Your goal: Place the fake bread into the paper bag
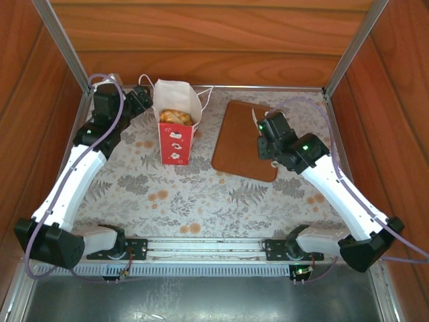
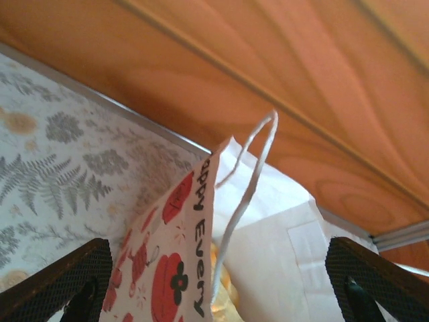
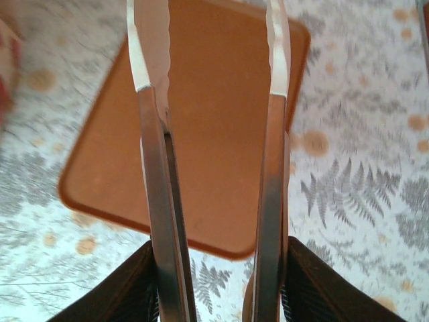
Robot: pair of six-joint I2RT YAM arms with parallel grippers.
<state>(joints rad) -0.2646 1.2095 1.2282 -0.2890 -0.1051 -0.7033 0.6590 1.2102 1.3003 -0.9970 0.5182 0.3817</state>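
White arms [image 1: 70, 178], black joints [image 1: 47, 243], lilac cables [image 1: 106, 76]

The paper bag [image 1: 175, 139] stands upright a little left of centre at the back of the floral-patterned table [image 1: 201, 194]. It is white with a red lower front panel bearing white marks, and its mouth is open. Its white string handles [image 2: 248, 174] hang loose. Golden-brown fake bread [image 1: 175, 117] sits inside, visible through the open top.

Right claw [image 3: 213, 30] (parted, holding tongs) over brown board [image 3: 100, 161].
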